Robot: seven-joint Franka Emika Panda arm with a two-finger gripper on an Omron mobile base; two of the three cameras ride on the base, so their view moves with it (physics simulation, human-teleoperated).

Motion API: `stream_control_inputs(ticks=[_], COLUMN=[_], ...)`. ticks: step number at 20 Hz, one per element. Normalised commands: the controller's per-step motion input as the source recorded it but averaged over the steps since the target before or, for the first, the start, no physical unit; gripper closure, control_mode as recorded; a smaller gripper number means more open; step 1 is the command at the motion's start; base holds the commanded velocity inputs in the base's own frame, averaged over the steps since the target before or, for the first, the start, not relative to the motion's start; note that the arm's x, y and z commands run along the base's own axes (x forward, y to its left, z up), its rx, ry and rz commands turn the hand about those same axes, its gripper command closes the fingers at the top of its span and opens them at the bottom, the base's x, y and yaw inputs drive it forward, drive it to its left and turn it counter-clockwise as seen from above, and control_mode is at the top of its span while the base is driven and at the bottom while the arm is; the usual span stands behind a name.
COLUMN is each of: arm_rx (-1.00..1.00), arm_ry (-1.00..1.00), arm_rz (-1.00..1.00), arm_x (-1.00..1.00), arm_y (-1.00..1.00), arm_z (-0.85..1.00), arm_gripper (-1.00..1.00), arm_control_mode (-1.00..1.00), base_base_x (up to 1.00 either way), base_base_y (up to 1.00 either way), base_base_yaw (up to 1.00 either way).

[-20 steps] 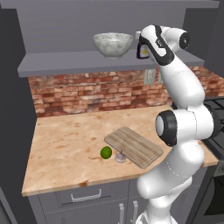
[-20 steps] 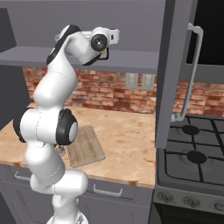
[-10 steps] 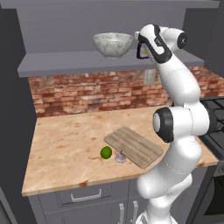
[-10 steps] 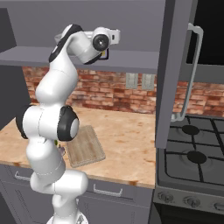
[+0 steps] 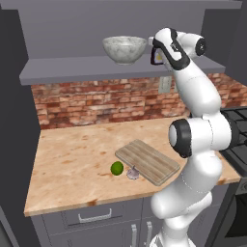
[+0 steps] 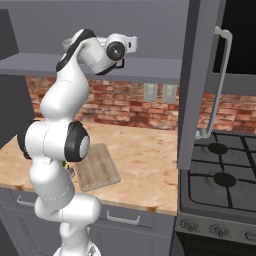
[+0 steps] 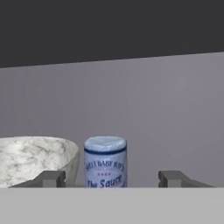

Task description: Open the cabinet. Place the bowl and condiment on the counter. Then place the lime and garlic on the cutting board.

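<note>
Two fingers [image 7: 51,178] flank condiment [image 7: 105,161] | pincer [image 7: 111,179] wide, gripping nothing | bottle: light, stiff, probably slick | grip mid-body, below cap.

Bowl [image 5: 124,48] marbled stone, glossy; cutting board [image 5: 147,161] wood grain, matt; backsplash [image 5: 96,103] rough brick

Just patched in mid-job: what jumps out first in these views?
The white arm reaches high into the open cabinet, its gripper level with the condiment bottle, which stands between the spread jaws, not visibly clamped. The marbled bowl sits just beside the bottle on the same shelf. Down on the counter, the lime and garlic lie next to the cutting board, not on it.
</note>
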Motion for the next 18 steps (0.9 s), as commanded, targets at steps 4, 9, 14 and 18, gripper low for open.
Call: stream_control_inputs(ticks=[4,9,14,18], arm_rx=[0.00,0.00,0.00,0.00], arm_ry=[0.00,0.00,0.02,0.01], arm_rz=[0.00,0.00,0.00,0.00], arm_x=[0.03,0.03,0.03,0.00], arm_y=[0.00,0.00,0.06,0.00], arm_z=[-0.04,-0.02,-0.01,0.00], arm_gripper=[1.00,1.00,1.00,1.00], arm_control_mode=[-1.00,-1.00,-1.00,-1.00], base_base_x=[0.00,0.00,0.00,0.00], base_base_y=[0.00,0.00,0.00,0.00], base_base_yaw=[0.00,0.00,0.00,0.00])
